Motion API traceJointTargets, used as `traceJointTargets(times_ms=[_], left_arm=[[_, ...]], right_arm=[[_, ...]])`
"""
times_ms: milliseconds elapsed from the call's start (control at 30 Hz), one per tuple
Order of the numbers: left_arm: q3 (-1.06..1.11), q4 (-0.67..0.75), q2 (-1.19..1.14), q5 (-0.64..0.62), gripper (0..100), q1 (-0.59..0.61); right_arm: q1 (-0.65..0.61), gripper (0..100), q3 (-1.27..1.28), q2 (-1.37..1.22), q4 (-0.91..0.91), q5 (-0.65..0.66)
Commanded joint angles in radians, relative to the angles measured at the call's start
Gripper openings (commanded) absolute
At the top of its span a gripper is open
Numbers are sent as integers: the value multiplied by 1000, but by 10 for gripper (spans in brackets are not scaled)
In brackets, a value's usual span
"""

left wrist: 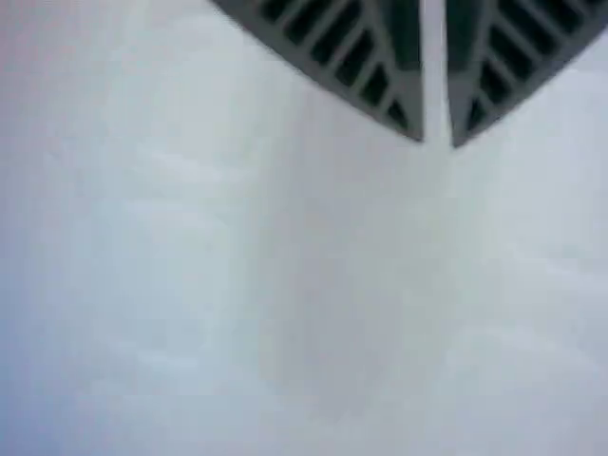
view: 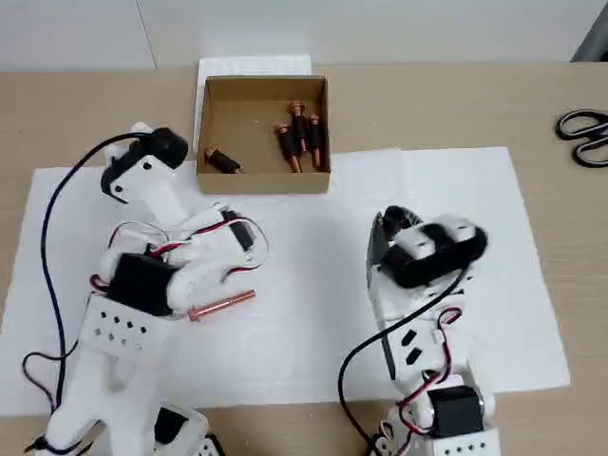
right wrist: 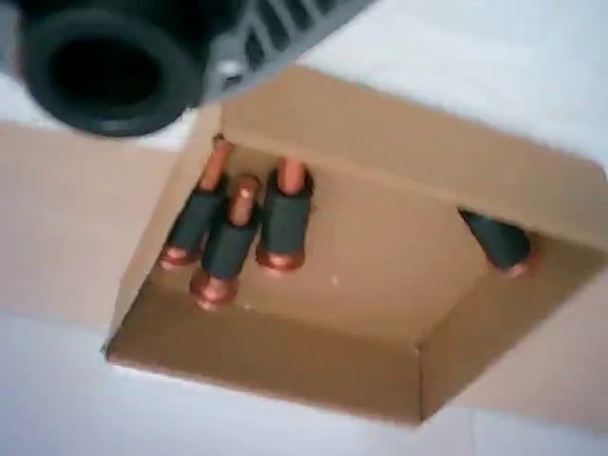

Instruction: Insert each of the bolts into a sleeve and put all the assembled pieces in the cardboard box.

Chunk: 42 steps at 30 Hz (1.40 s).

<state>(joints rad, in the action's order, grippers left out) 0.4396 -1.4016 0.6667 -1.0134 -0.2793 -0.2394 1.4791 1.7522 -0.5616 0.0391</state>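
White paper [view: 313, 285] lies beneath the folded left arm [view: 142, 275], jaws together; right jaws clamp a sleeve [right wrist: 104, 71].

- Scissors [view: 583, 137], blk handles, at far right edge of wood table [view: 76, 114].
- Big white sheet [view: 313, 294] spread over mid table.
- Smaller white sheet [view: 255, 65] near back edge.

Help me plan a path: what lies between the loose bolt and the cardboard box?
In the high view, an arm with its wires lies across the white paper between the bolt and the box.
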Motion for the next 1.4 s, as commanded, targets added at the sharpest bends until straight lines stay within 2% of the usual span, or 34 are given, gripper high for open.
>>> traceJointTargets(times_ms=[0,133,300,433,633,733,1033,1133,1267,1367], left_arm=[[42,71,0,-173,11,12],[133,137,-2,-336,11,107],[265,140,-3,-414,11,112],[302,140,-3,-394,21,112],[404,118,-3,-341,103,101],[449,150,-3,-296,100,84],[487,184,-5,-298,100,87],[518,233,-9,-298,100,89],[516,252,-130,-302,100,94],[463,199,-244,-347,100,114]], right_arm=[[-51,4,31,58,28,104],[-82,4,77,59,31,147],[-81,4,144,59,31,147],[-81,4,163,61,33,147],[-81,4,164,61,33,147],[-79,4,164,61,33,147],[-79,4,167,59,24,147],[-79,4,167,59,24,147],[-79,4,167,59,24,147],[-77,4,167,58,22,147]])
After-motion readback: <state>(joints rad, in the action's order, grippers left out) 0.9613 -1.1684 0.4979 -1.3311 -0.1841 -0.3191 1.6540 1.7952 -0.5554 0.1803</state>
